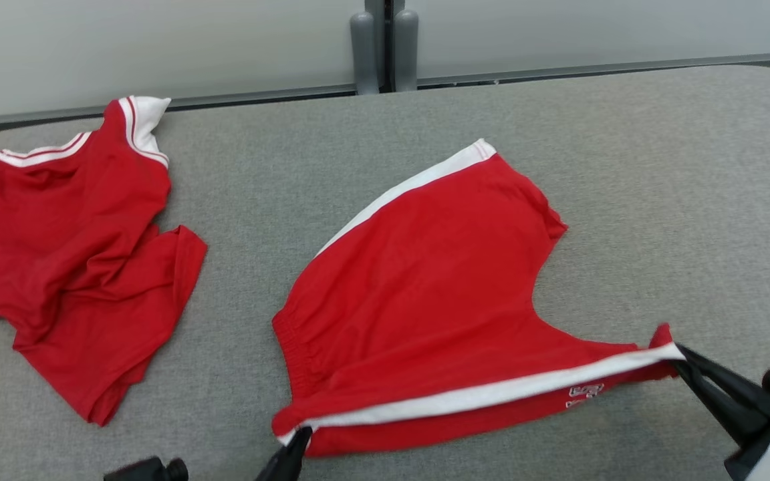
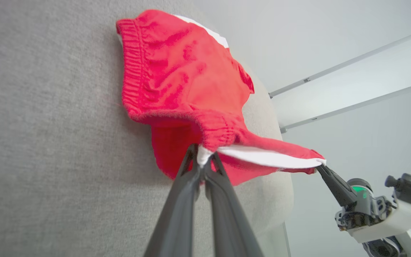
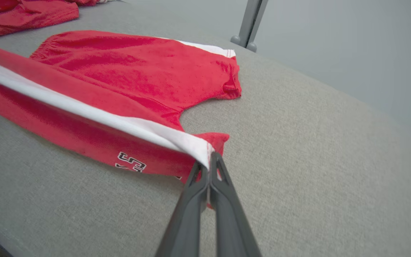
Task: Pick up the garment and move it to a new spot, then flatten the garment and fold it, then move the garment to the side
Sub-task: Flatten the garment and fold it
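red shorts [image 1: 425, 280] lay centre of grey table [image 1: 659, 200], waistband left, legs right. L gripper [image 1: 299, 437] was clamped on near-left waistband corner; R gripper [image 1: 682, 354] clamped on near-right leg hem. white side stripe [image 1: 492, 394] ran taut btwn them, near edge prob. lifted slightly. 2nd red garment [image 1: 71, 254] sat crumpled far left, well apart.

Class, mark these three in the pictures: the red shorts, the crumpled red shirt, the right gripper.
red shorts [image 1: 425, 267]: head view, on the smooth red middle panel.
crumpled red shirt [image 1: 71, 254]: head view, on its wrinkled red body.
right gripper [image 3: 209, 167]: right wrist view, between fingertips pinching the shorts' white-striped corner.
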{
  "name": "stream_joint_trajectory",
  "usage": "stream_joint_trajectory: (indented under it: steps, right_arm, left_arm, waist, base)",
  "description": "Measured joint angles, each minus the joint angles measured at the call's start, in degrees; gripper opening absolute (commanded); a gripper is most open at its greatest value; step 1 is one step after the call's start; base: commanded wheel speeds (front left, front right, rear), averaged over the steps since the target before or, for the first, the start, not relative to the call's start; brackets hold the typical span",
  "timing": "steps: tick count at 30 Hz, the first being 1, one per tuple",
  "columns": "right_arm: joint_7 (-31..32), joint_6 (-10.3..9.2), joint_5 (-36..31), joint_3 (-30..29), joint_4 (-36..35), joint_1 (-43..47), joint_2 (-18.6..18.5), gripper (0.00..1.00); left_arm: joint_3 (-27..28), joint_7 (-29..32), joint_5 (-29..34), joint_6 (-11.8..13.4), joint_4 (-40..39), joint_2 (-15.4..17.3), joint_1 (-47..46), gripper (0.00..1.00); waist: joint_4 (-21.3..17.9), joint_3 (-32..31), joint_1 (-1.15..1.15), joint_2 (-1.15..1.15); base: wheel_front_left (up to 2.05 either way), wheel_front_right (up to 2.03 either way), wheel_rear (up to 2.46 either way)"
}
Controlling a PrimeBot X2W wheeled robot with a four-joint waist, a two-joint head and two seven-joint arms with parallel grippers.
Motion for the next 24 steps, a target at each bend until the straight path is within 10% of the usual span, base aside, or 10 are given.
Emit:
stream_joint_trajectory:
  steps: [9,24]
  right_arm:
    - [8.7,0.00,5.5,8.7,-0.8,-24.5,-7.3,0.00]
    - [15.2,0.00,11.4,25.2,17.2,-55.5,-10.0,0.00]
  left_arm:
    - [4.2,6.0,-4.4,0.1,-4.0,-1.2,-11.6,0.00]
    - [1.0,14.6,-4.2,-2.7,12.0,-9.9,-32.3,0.00]
  waist:
    - [5.2,5.5,0.00,0.00]
    - [15.1,15.5,0.00,0.00]
  base:
    - [0.00,0.00,0.00]
    - [0.00,0.00,0.00]
